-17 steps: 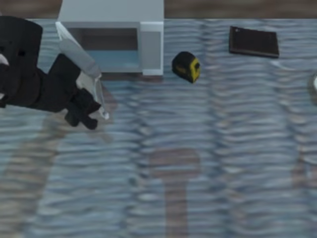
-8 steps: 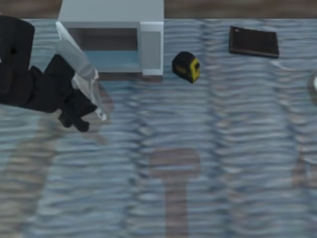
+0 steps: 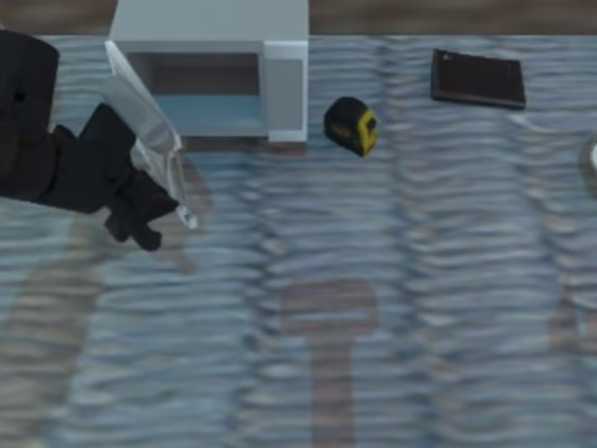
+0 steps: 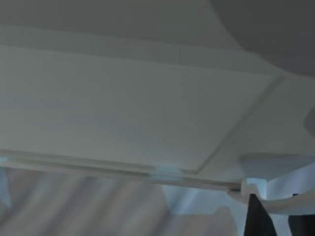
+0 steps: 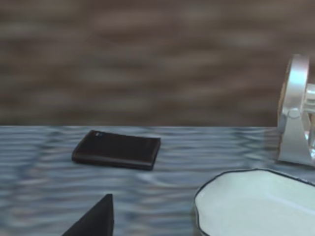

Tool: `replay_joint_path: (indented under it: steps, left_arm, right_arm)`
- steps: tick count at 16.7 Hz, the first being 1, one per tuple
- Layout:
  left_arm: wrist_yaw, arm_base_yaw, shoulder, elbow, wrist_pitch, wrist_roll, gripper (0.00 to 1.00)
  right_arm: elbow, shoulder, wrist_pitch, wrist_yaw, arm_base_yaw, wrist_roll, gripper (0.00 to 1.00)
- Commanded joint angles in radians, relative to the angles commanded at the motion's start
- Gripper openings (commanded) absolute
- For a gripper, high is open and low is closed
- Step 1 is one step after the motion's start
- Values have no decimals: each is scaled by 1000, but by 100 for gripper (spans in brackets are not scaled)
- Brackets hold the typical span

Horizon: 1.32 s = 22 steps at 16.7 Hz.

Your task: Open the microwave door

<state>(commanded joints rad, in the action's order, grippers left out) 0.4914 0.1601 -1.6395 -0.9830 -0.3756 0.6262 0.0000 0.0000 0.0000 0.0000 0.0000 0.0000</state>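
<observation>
The microwave [image 3: 210, 28] stands at the back left, its pale blue floor [image 3: 210, 112] exposed. The microwave door [image 3: 149, 131] is swung out toward the left front, hinged at the microwave's left corner. My left gripper [image 3: 149, 219] is at the door's free end, shut on its handle edge. In the left wrist view the door panel [image 4: 123, 113] fills the picture, and the left gripper [image 4: 278, 221] holds the pale handle between two dark fingers [image 4: 257, 219]. My right gripper [image 5: 98, 221] shows only as a dark wedge in its wrist view, parked off the top view's right side.
A yellow-and-black tape measure [image 3: 352, 125] lies just right of the microwave. A flat dark book [image 3: 478, 78] [image 5: 117, 149] lies at the back right. A white bowl [image 5: 256, 206] and a silver stand [image 5: 295, 113] are close to the right gripper.
My left gripper has moved left and slightly toward the front, still holding the door's end. The door has swung a little wider open.
</observation>
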Motion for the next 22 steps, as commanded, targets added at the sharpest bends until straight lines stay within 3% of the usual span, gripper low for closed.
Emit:
replay_joint_path:
  steps: [22]
  left_arm:
    - [10, -2, -3, 3, -13, 11, 0]
  right_arm:
    - [0, 0, 0, 0, 0, 0, 100]
